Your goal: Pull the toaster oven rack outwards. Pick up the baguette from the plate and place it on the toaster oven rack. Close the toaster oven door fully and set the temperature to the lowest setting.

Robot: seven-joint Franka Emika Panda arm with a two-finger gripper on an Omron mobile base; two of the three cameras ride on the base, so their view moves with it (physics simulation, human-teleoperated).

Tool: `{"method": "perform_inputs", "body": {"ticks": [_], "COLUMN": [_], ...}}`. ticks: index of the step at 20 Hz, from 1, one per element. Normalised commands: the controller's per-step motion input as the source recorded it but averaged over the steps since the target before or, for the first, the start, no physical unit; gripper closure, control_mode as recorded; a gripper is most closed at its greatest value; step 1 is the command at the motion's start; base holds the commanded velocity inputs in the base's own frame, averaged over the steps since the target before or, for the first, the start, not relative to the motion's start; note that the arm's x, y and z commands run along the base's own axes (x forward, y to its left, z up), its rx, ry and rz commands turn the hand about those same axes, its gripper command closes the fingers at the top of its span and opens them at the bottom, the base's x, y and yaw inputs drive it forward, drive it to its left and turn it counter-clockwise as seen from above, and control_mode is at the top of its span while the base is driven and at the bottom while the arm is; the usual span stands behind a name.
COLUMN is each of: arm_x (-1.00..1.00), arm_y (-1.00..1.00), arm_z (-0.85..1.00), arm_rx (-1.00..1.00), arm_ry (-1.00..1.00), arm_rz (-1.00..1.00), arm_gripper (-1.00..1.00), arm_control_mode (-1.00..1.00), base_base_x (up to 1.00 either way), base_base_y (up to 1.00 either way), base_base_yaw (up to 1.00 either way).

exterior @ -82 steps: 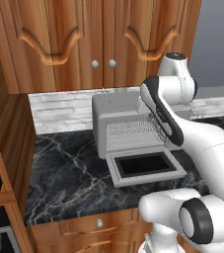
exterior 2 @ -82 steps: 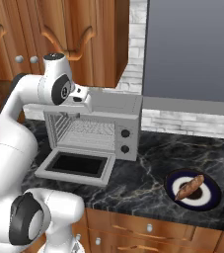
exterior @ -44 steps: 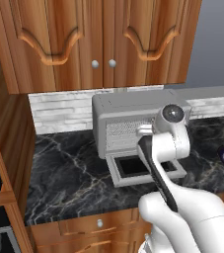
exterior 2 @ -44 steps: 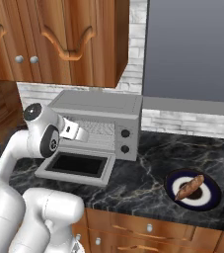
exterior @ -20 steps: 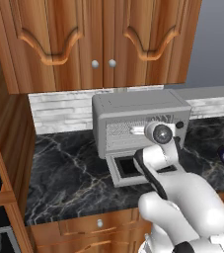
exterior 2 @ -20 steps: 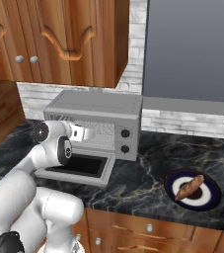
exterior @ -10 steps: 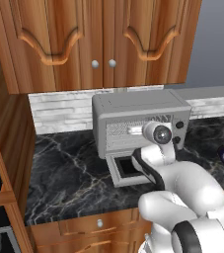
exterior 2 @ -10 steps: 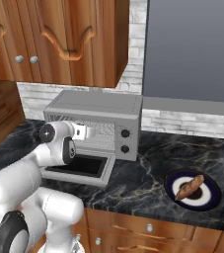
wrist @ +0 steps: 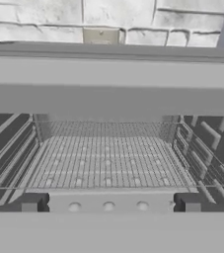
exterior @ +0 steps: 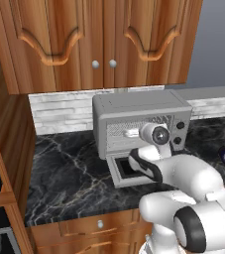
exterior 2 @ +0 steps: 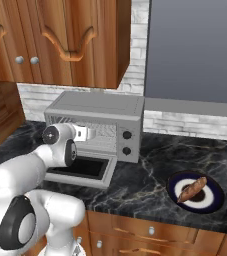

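I'm lined up at the mouth of the toaster oven (exterior: 139, 126), my hand (wrist: 111, 202) spread wide and holding nothing, looking straight into the cavity. The toaster oven rack (wrist: 106, 163) lies flat inside, at 12 o'clock from my fingertips (wrist: 32, 202), its front bar running just beyond them. I judge it a stiff, light wire grid that should slide on its side rails if I pull squarely; the place to take hold is the middle of that front bar, since a grip off to one side could skew it and jam it in the rails. The wires look smooth, so a slip is possible. The toaster oven door (exterior 2: 82, 170) hangs open, flat on the dark marble table (exterior 2: 150, 180), directly under my path, so I have little room below; the oven's upper frame sits close above me. Over at 3 o'clock in the right base view, the baguette (exterior 2: 192, 189) lies across the plate (exterior 2: 177, 200), well apart from the oven, with open table between.
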Motion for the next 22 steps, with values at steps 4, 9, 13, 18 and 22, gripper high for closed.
{"method": "perform_inputs", "body": {"ticks": [4, 9, 13, 18, 22], "arm_x": [0.29, 0.34, 0.34, 0.23, 0.19], "arm_y": [0.03, 0.0, 0.0, 0.0, 0.0], "arm_z": [-0.16, -0.1, -0.16, -0.19, -0.13], "arm_rx": [0.0, 0.0, 0.0, 0.0, 0.0], "arm_ry": [0.0, 0.0, 0.0, 0.0, 0.0], "arm_rz": [0.01, 0.0, 0.0, 0.0, 0.0], "arm_gripper": [-1.0, -1.0, -1.0, -1.0, -1.0], "arm_control_mode": [-1.0, -1.0, -1.0, -1.0, -1.0], "base_base_x": [0.0, 0.0, 0.0, 0.0, 0.0], "base_base_y": [0.0, 0.0, 0.0, 0.0, 0.0], "base_base_yaw": [0.0, 0.0, 0.0, 0.0, 0.0]}}
